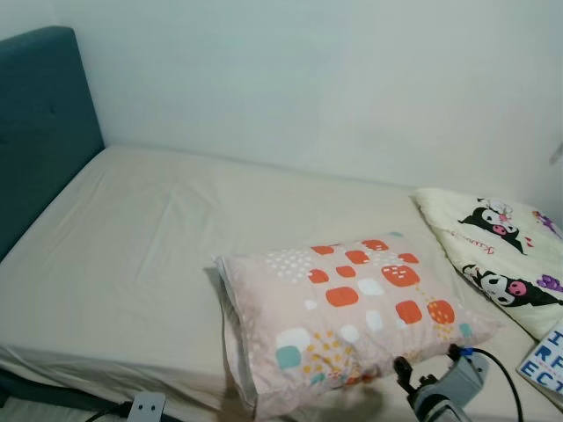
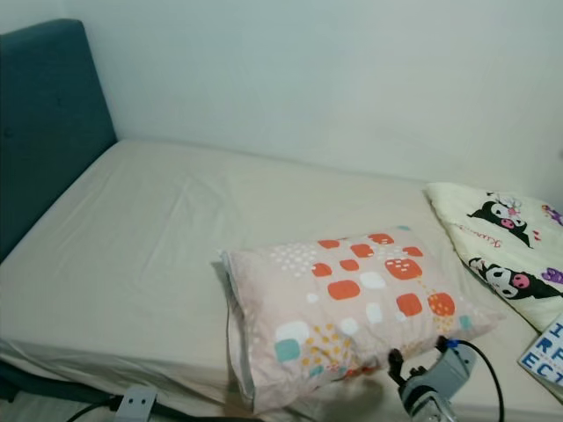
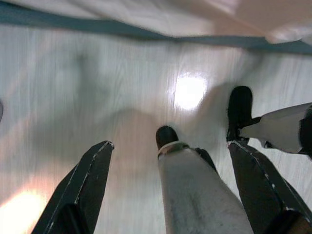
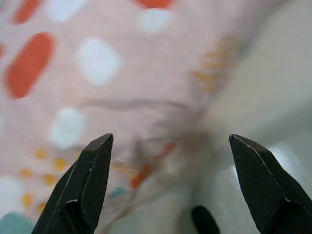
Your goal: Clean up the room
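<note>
Two pillows lie on the bed [image 1: 132, 255] in front of me. The pink pillow [image 1: 347, 308] with orange, white and teal patches sits near the front edge of the cream sheet, tilted, its far corner close to the cartoon pillow [image 1: 497, 255], which lies at the right side by the wall [image 1: 308, 79]. A teal headboard [image 1: 40, 123] stands at the left end of the bed. At the far right edge I see a card [image 1: 545, 360] with blue letters.

My right gripper [image 4: 170, 185] has its fingers spread wide apart, holding nothing, and points at the near long edge of the pink pillow, just short of the fabric; in the head view its wrist [image 1: 444, 387] sits low, below the right part of that edge.

My left gripper [image 3: 170, 195] hangs down over the pale wood floor [image 3: 73, 97], fingers also apart and empty, with the robot's leg [image 3: 195, 190] and feet between and beyond them.
</note>
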Motion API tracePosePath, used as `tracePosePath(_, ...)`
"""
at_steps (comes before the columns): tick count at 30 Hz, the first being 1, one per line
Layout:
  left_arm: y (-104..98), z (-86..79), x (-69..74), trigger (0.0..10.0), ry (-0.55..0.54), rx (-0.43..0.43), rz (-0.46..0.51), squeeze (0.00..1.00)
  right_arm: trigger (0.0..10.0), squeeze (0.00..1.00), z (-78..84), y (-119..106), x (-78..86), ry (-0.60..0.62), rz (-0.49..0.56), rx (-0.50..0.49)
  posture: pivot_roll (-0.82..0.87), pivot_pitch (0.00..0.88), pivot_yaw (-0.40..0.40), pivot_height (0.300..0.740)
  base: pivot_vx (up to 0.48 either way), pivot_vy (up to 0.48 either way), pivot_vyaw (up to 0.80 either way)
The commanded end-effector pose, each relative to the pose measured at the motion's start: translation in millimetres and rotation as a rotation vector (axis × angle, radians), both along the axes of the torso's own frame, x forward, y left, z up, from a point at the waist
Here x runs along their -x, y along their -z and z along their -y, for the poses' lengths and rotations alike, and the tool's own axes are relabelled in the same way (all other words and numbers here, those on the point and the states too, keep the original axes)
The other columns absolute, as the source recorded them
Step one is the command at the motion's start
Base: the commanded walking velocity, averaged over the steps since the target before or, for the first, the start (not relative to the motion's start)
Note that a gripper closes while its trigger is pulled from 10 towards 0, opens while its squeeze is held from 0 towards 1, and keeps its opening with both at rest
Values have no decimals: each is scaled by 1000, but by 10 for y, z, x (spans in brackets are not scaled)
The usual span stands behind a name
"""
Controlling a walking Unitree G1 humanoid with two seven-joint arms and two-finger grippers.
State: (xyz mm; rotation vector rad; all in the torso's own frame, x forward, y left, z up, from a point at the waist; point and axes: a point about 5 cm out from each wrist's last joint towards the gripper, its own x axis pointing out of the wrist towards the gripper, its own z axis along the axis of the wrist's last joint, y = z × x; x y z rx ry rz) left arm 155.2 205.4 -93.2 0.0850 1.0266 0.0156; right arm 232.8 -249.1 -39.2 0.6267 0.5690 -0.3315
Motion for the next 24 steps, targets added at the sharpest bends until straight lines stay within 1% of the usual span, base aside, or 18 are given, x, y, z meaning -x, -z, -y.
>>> tracePosePath(1, 32, 11, 69, 10000, 3, -5, -32, 0, 10000, 0, -2, -73, -91, -39, 42, 16, 57, 0, -115, 740, 0, 0, 0)
tracePosePath(5, 28, 2, 62, 10000, -13, -15, -23, 0, 10000, 0, -34, -84, -121, -73, 39, 37, 57, 0, -111, 740, 0, 0, 0)
tracePosePath(16, 22, -2, 56, 10000, -1, -5, -14, 0, 10000, 0, -90, -49, -98, -77, 32, 31, 73, 0, -110, 740, 0, 0, 0)
tracePosePath(18, 29, -14, 80, 10000, 7, -8, -22, 0, 10000, 0, -96, -61, -115, -78, 42, 26, 71, 0, -112, 740, 0, -471, 0)
tracePosePath(20, 33, -25, 93, 10000, -6, -16, -27, 0, 10000, 0, -94, -81, -141, -76, 52, 26, 69, 0, -112, 740, 0, -471, 0)
tracePosePath(24, 24, -44, 79, 10000, -26, -37, -15, 0, 10000, 0, -76, -123, -191, -77, 61, 39, 62, 0, -111, 740, 0, -384, 0)
